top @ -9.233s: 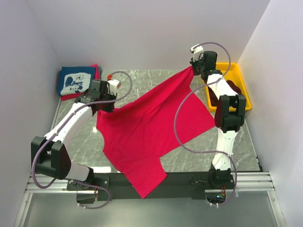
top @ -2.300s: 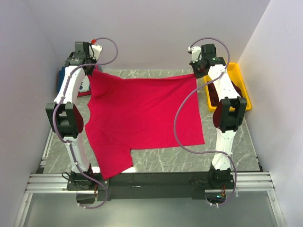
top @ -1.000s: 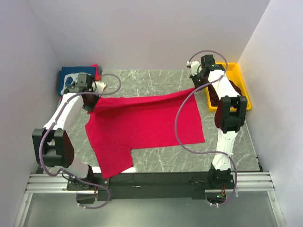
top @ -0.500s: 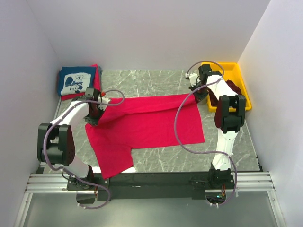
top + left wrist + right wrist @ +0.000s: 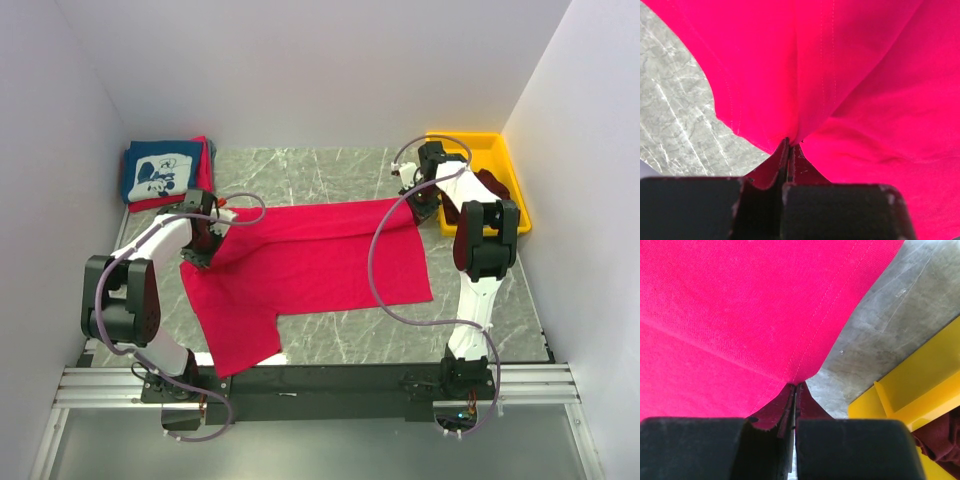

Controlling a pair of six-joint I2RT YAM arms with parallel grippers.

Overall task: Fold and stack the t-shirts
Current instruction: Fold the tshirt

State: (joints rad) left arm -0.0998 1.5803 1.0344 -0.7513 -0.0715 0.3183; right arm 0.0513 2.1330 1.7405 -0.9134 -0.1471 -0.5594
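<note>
Lying spread over the marble table point(image 5: 330, 170), the bright red t-shirt point(image 5: 320, 265) has its far edge doubled back towards the arm bases, so a raised band of cloth runs from the left gripper point(image 5: 204, 236) across to the right gripper point(image 5: 413, 198). One sleeve juts out on the near side of the left gripper. The cloth is plain, and a stitched hem shows in both wrist views.

The left gripper is pinched fully closed on the shirt's left corner, with a fold of red cloth gathered between its fingers point(image 5: 715, 210). The right gripper is likewise clamped tight on the opposite corner, the hem caught at its tips.

Just right of the right gripper sits a yellow bin point(image 5: 505, 160) holding what looks like dark maroon cloth point(image 5: 940, 442), though little of it shows. Beyond the left gripper, a navy t-shirt point(image 5: 160, 172) with white print lies folded on red shirts point(image 5: 150, 206).
</note>
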